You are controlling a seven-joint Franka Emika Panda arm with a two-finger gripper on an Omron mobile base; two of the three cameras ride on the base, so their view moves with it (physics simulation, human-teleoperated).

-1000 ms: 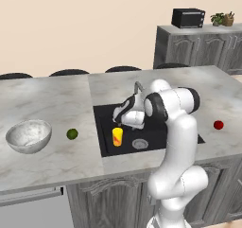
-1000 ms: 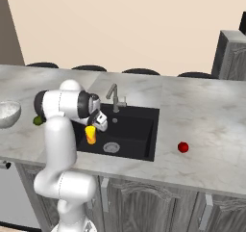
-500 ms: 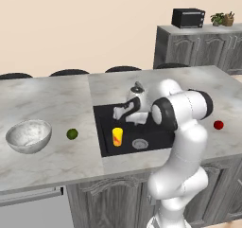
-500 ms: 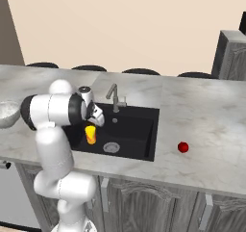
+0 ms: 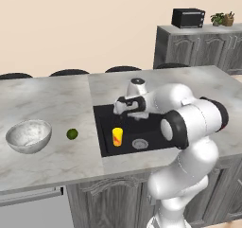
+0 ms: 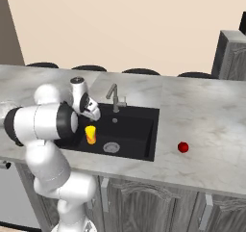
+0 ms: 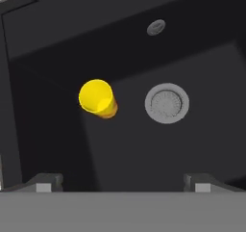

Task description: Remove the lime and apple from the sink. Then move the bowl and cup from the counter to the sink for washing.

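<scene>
The yellow cup stands upright in the black sink, left of the silver drain. My gripper hovers above the basin, open and empty, with the cup well clear of its fingertips. On the counter left of the sink lies the lime, and further left stands the marbled bowl. The red apple rests on the counter right of the sink.
A grey faucet rises at the sink's back edge. Dark stool tops line the far side of the counter. A microwave and a plant sit on a cabinet at the back right.
The hand has drawn up and back from the cup, which stays upright in the sink. The arm's elbow has swung outward. The jaws remain open.
</scene>
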